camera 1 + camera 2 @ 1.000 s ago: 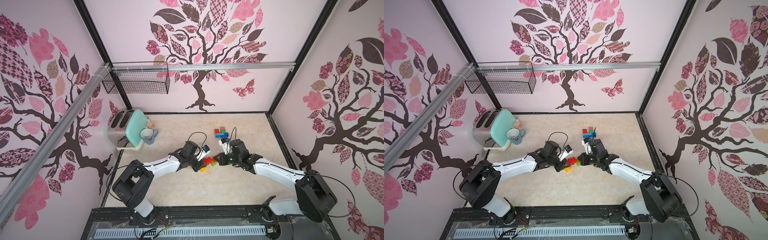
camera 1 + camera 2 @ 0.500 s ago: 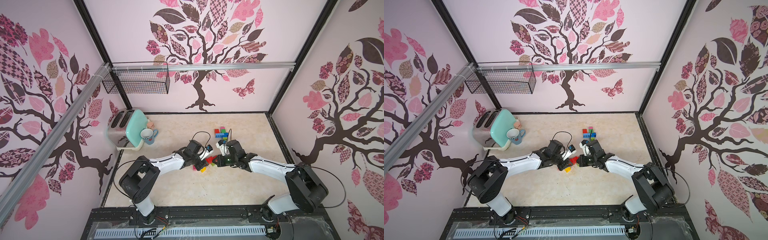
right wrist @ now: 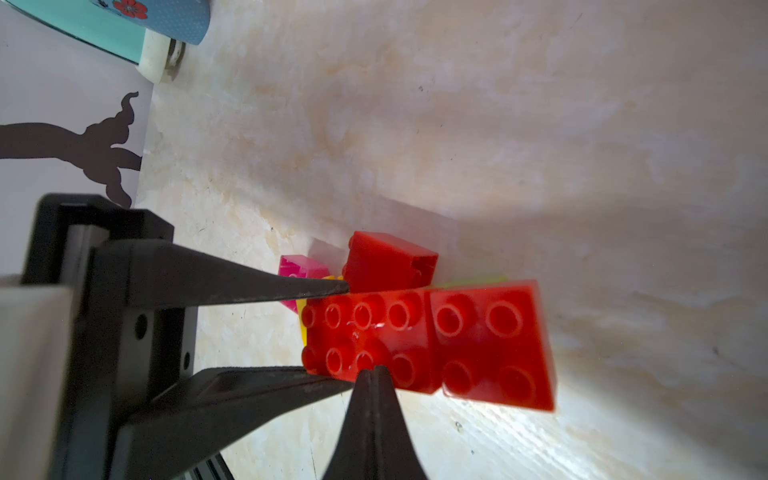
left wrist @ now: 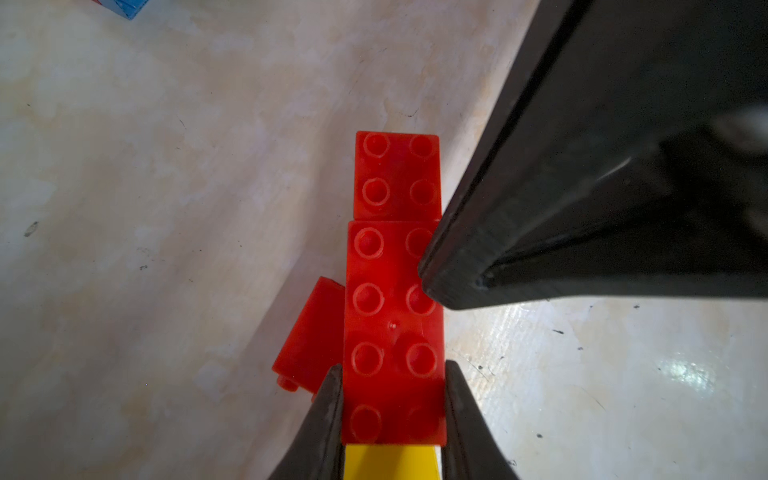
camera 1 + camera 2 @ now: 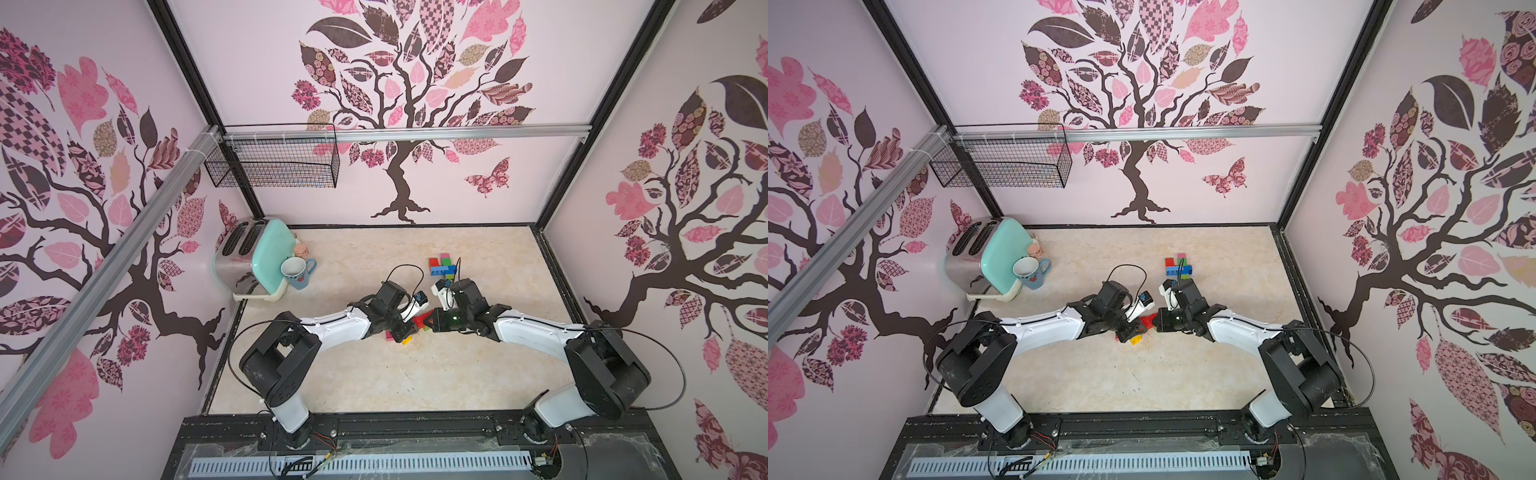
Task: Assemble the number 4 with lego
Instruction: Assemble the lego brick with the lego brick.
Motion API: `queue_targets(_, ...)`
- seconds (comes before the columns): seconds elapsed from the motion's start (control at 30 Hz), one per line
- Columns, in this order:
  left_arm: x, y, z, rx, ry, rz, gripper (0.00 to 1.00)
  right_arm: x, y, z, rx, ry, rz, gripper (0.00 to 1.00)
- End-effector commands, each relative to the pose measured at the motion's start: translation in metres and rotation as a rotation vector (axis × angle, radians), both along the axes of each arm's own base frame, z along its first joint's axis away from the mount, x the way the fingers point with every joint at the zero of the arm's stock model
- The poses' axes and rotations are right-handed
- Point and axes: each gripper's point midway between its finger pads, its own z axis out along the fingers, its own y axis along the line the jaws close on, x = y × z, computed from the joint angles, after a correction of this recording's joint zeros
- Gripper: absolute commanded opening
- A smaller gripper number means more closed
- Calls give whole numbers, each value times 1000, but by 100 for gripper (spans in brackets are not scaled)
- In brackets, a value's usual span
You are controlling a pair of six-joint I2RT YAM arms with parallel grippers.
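The left gripper (image 4: 392,376) is clamped across the near end of the long red brick (image 4: 390,316) on the table (image 5: 374,374). Its long axis is pointed straight out from the fingers (image 4: 328,409). The right gripper (image 3: 371,376), shut empty, is pressed at mid-length; a square red brick (image 4: 397,174) is butted beyond.

Red brick (image 4: 392,332), yellow brick (image 4: 392,461), perhaps pink brick (image 3: 299,268); cream marbled tabletop (image 4: 166,166).
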Motion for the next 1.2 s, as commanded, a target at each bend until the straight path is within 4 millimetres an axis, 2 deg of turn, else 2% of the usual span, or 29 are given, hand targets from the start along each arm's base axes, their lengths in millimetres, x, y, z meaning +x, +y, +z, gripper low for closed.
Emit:
queue_targets(0.0, 2, -6, 2, 14, -9, -21, 0, 3, -16, -27, -108, 67, -71, 0)
queue_targets(0.1, -1, -4, -4, 60, -12, -42, 0, -2, -18, -34, -126, 104, -66, 0)
queue_targets(0.33, -1, -3, -4, 75, -21, -45, 0, 10, 4, 23, 35, -15, -29, 0)
queue_targets(0.43, -2, -3, -5, 74, -19, -44, 0, 18, 8, 27, 39, -27, -31, 0)
queue_targets(0.57, -1, -3, -4, 73, -20, -44, 0, 19, 5, 2, -6, 12, -40, 0)
queue_targets(0.63, -1, -4, -3, 69, -19, -47, 0, 14, -3, -23, -55, 58, -58, 0)
queue_targets(0.73, -2, -4, -3, 70, -17, -46, 0, 2, -15, -50, -121, 123, -70, 0)
queue_targets(0.9, 5, -1, -6, 98, -36, -20, 0, -13, -31, -67, -178, 161, -90, 0)
queue_targets(1.03, 19, 7, 0, 138, -94, 35, 34, -14, -35, -62, -170, 155, -117, 0)
queue_targets(1.17, 27, 7, 11, 124, -131, 73, 45, -8, -34, -49, -142, 113, -141, 0)
